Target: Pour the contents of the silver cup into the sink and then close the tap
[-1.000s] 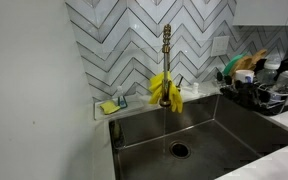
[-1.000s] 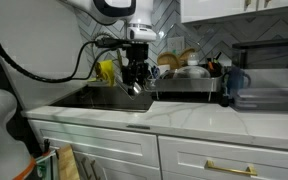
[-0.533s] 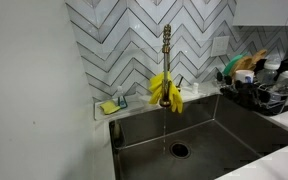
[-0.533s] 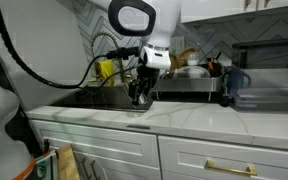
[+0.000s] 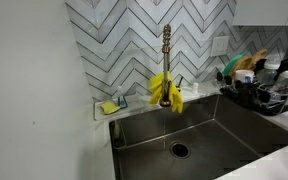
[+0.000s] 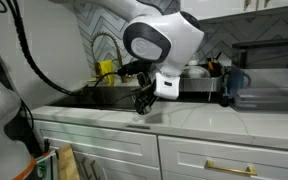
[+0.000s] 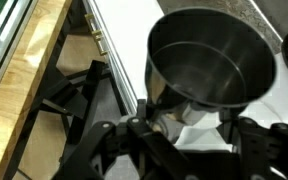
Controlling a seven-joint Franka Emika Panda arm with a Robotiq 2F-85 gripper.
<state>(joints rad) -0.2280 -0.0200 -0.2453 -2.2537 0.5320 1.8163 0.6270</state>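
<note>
Gripper [image 6: 143, 101] grips silver cup [image 7: 212, 55] above white countertop [image 6: 209, 116].

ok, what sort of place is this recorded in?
Most likely a home kitchen: a steel sink with a brass tap against a tiled wall, a loaded dish rack beside it, and white cabinets under the counter.

I faced a chevron-tiled wall [image 5: 124, 40] (grey on white); below me ran a white counter [image 6: 204, 115] over white cabinets [image 6: 104, 150] with a brass drawer handle [image 6: 231, 168].
</note>
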